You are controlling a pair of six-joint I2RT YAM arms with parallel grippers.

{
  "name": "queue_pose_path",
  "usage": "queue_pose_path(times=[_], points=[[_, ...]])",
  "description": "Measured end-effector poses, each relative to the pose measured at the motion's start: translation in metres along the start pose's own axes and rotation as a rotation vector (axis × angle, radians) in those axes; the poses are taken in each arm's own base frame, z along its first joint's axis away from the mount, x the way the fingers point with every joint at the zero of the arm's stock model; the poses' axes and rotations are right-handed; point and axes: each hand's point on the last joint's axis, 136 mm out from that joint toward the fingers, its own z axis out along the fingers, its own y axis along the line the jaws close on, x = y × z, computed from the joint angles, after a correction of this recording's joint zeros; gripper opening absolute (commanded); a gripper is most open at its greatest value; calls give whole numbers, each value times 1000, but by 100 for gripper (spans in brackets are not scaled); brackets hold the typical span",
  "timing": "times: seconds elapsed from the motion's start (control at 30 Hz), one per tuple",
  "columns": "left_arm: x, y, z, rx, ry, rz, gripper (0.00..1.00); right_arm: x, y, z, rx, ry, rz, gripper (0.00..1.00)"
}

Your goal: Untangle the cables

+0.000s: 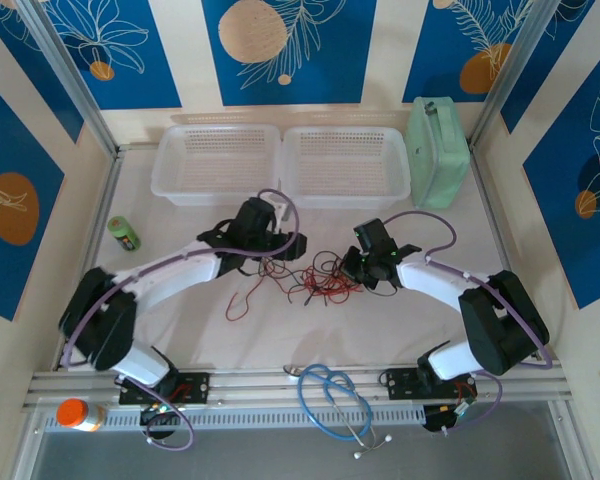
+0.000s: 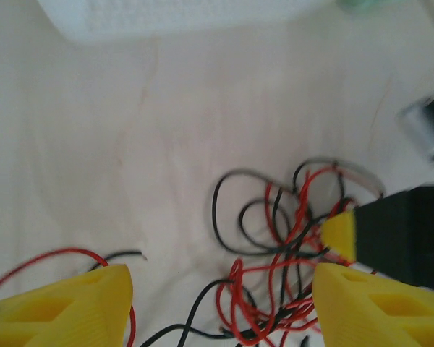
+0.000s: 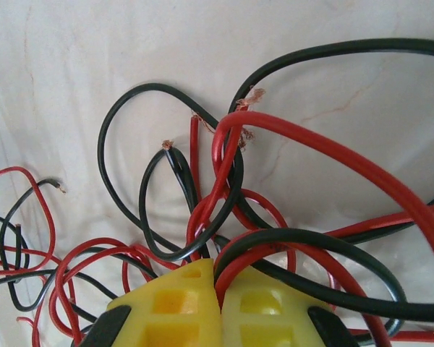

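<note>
Nearest the arm bases, a blue stethoscope (image 1: 335, 405) lies on the front rail, apart from the work and not involved in it. Further in, at mid-desk (image 1: 180, 250), the cables (image 1: 315, 278) lie between the two arms as one loose knot of red and black strands, with a single red strand (image 1: 242, 298) trailing off toward the left arm. The right gripper (image 1: 358, 268) sits at the right edge of the knot; in its wrist view its yellow fingers (image 3: 175, 307) are pressed together, with red and black loops running in right at their tips, so it appears to be pinching strands, though which ones cannot be told. The left gripper (image 1: 270, 243) is just beside the knot on the left; in its wrist view its fingers (image 2: 65, 311) stand wide apart and hold nothing, with the tangle (image 2: 282, 238) lying on the desk between and beyond them. Judgement: the task is at an early to middle stage. One or two strands lie partly free, but the bulk of red and black wire remains crossed and looped together, and separation of the individual cables is not yet done. At the far edge stand two white baskets (image 1: 215, 160), which appear to hold nothing, and a pale green container (image 1: 438, 150).
</note>
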Motion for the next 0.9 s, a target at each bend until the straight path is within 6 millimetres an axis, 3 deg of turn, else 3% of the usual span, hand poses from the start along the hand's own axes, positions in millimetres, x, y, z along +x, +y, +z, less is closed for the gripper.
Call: queue_pose_path(times=[0.17,0.43,0.67,0.73,0.87,0.9], points=[[40,-5,41,95,188,23,63,-3,4,-6,-17,-17,-9,0],[45,-26,57,185,273,147,57,-3,1,-6,-12,-20,-5,0],[72,-16,72,165,364,179,46,-4,-1,-5,-8,-21,1,0],[78,-15,74,160,381,187,38,-4,-1,-6,-9,-22,1,0],[86,-15,76,148,390,206,4,-6,0,-8,-17,-29,4,0],[88,-13,77,139,391,202,0,-6,0,-9,-19,-31,6,0]])
